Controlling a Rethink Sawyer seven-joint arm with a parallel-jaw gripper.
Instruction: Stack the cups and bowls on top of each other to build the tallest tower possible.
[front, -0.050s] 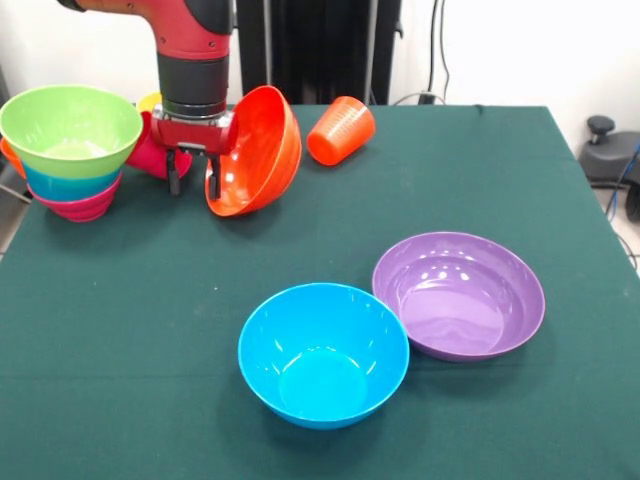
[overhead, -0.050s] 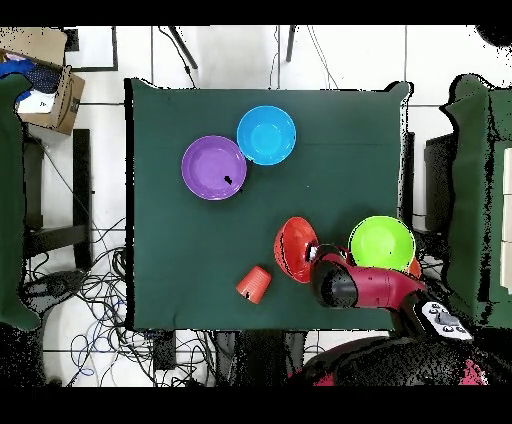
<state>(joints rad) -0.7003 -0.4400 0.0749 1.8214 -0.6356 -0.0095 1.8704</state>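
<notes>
Meanwhile, the gripper (front, -0.050s: 196, 172) is wide open next to the large orange bowl (front, -0.050s: 258, 150), which stands tipped on edge beside the lime-topped tower (front, -0.050s: 72, 150).

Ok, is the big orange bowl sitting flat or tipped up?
Tipped. The large orange bowl stands on its edge beside the claw, its opening turned sideways, with only its lower rim on the table.
</notes>
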